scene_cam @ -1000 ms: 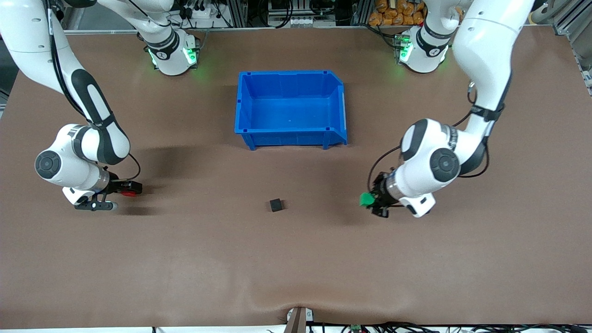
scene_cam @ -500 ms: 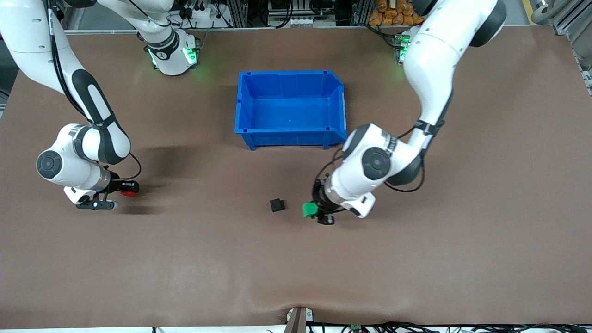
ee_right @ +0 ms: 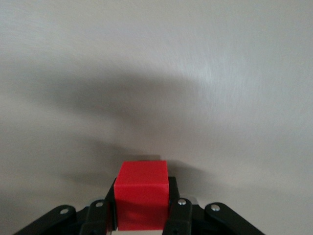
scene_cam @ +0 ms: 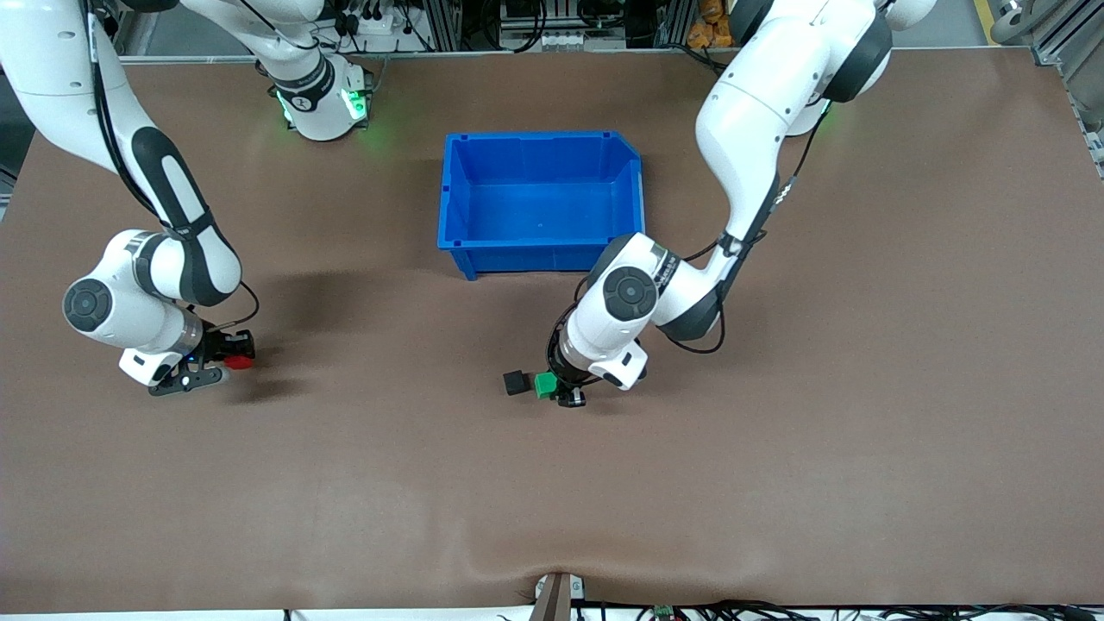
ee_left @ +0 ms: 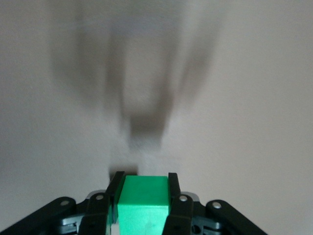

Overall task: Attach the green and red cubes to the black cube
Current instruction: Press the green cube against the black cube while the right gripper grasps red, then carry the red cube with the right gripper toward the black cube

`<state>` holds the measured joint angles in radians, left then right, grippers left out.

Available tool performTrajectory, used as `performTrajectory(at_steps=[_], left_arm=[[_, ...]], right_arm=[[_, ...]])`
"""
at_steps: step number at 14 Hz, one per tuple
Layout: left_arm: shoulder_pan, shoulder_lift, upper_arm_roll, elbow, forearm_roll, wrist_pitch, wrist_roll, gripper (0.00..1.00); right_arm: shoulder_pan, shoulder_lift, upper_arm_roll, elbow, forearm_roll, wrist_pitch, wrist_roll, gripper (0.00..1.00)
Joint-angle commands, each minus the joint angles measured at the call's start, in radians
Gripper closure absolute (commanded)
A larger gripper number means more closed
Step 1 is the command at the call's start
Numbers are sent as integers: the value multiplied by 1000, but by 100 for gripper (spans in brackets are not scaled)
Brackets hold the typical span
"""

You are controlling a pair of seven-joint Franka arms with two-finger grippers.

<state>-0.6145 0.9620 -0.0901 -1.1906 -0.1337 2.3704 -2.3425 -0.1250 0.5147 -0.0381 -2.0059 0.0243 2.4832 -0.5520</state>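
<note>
The black cube lies on the table, nearer the front camera than the blue bin. My left gripper is shut on the green cube, which it holds right beside the black cube on the side toward the left arm's end; I cannot tell if they touch. The green cube fills the jaws in the left wrist view; the black cube is hidden there. My right gripper is shut on the red cube low over the table at the right arm's end. The red cube shows between the jaws in the right wrist view.
An open blue bin stands at the middle of the brown table, farther from the front camera than the black cube. The left arm's elbow hangs beside the bin's corner. Cables and a small fixture sit at the table's front edge.
My left arm has swept the green cube from the left arm's end across to the black cube's side. The right gripper with the red cube has shifted only slightly.
</note>
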Motion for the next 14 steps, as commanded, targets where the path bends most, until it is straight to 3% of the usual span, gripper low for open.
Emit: performTrajectory(at_steps=[1, 4, 6, 9, 14], left_arm=[[-25, 38, 15, 45, -20, -33, -40, 99], [-42, 52, 18, 45, -20, -33, -43, 99], [-48, 79, 18, 69, -20, -34, -43, 98], [-53, 95, 20, 92, -20, -33, -43, 98], [-56, 104, 20, 100, -20, -33, -43, 97]], right_arm=[[-16, -36, 18, 44, -11, -12, -283, 100], [16, -36, 29, 90, -6, -10, -630, 100], [42, -36, 73, 119, -3, -10, -771, 100], [160, -19, 92, 179, -12, -9, -890, 100], [290, 73, 90, 300, -18, -12, -902, 100]])
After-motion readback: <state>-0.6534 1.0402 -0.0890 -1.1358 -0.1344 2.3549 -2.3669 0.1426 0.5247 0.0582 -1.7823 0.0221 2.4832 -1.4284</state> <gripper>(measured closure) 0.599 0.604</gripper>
